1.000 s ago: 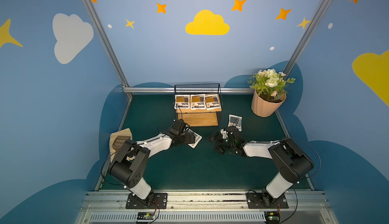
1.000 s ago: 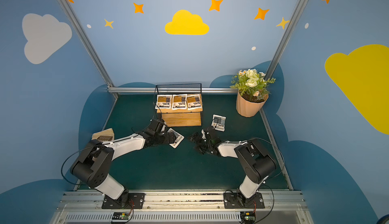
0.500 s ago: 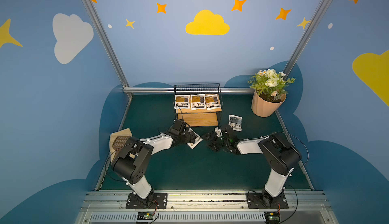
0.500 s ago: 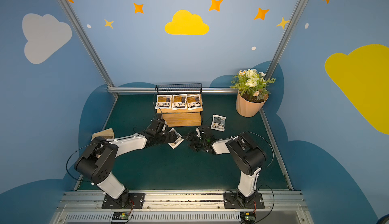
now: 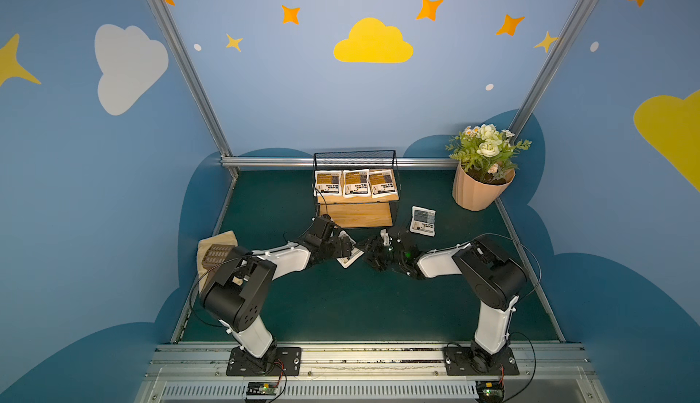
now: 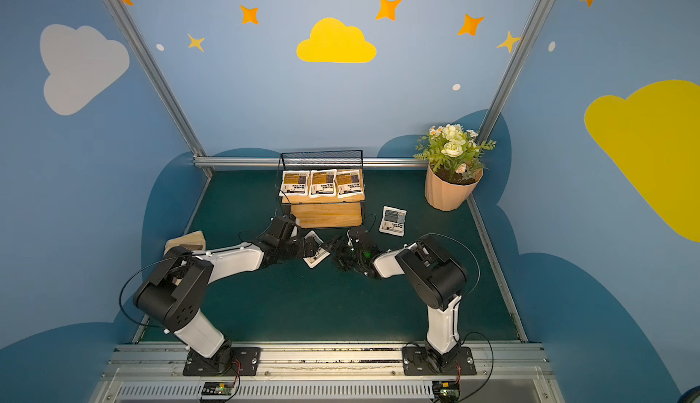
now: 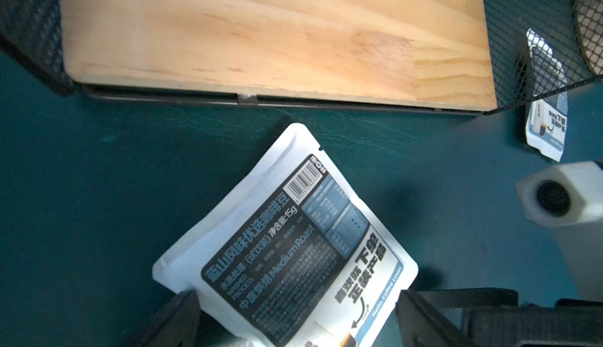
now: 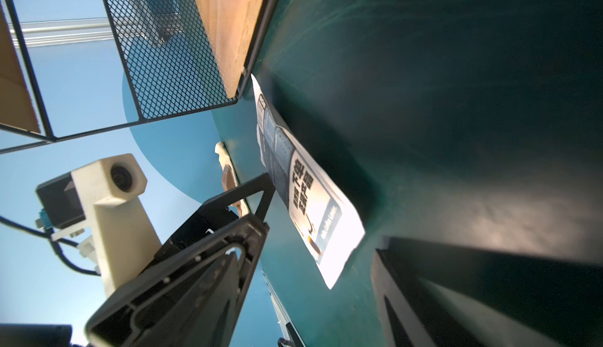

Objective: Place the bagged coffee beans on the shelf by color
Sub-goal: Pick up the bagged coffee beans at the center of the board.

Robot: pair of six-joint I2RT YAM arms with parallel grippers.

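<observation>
The grey-blue bag [image 7: 293,247] on the bench [image 7: 98,198] says "Medium Roast" and "15g". The left claw [image 7: 297,316] and right claw [image 8: 323,241] are both open.

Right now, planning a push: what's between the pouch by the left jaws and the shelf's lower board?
Only bare green mat, in the left wrist view.

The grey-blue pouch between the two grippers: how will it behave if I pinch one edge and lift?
Probably floppy: the grey-blue pouch is thin film, and its edge seems to bow off the mat. Likely light, being small and flat. Its smooth skin may slip when pinched.
</observation>
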